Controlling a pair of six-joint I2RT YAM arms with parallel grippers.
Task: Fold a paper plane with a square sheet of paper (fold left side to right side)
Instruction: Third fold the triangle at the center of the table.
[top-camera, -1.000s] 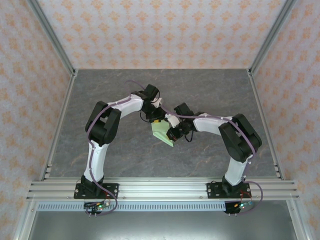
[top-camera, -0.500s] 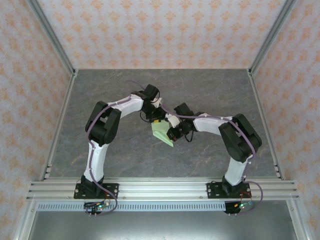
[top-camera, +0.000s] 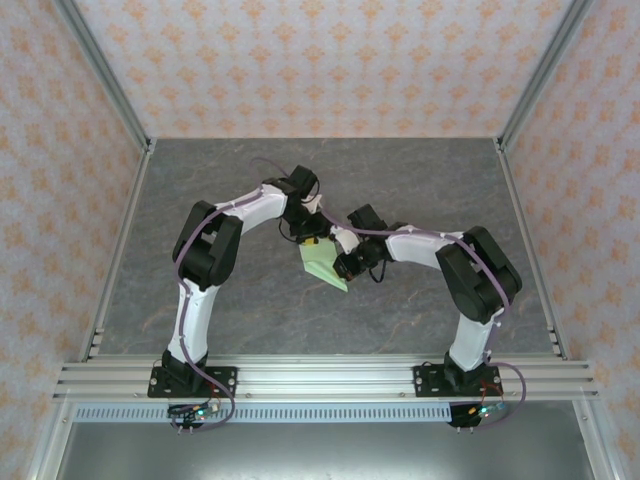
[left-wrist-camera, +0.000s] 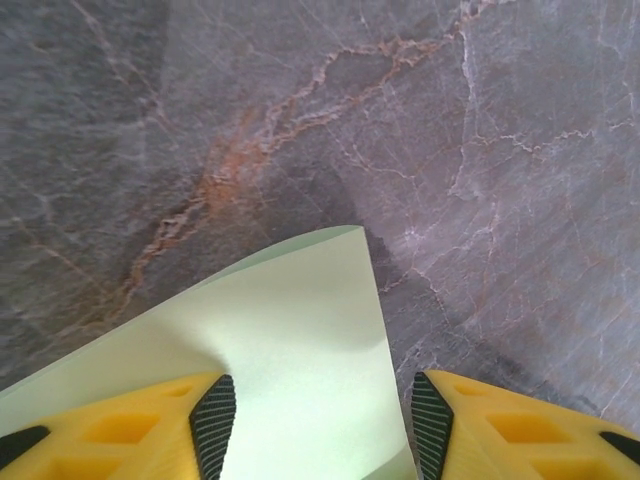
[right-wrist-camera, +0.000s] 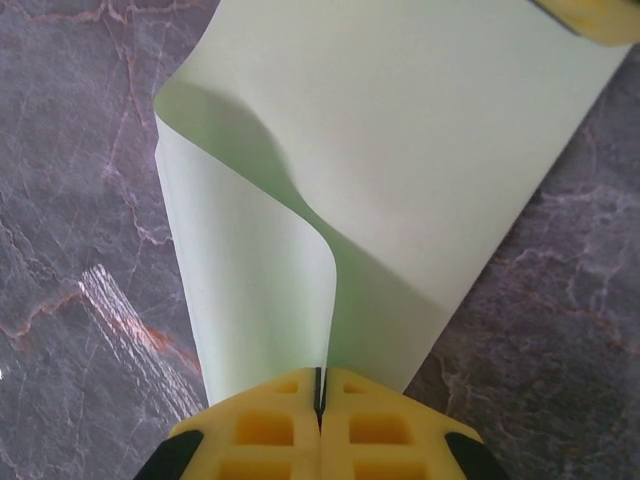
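The square sheet of paper (right-wrist-camera: 420, 140) sits at the middle of the grey marble table (top-camera: 200, 180), one side curled up and over. The right gripper (right-wrist-camera: 320, 388) is clamped tight on that raised edge. The left gripper (left-wrist-camera: 322, 415) stands half apart, its yellow fingers (left-wrist-camera: 120, 435) straddling the sheet's far corner without pinching it.

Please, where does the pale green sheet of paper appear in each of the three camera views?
Top external: the sheet of paper at the centre, between the two wrists.
Left wrist: lower middle, between the open fingers of the left gripper.
Right wrist: centre and top, one edge pinched in the shut right gripper.
Shared landmark: the grey marbled table.
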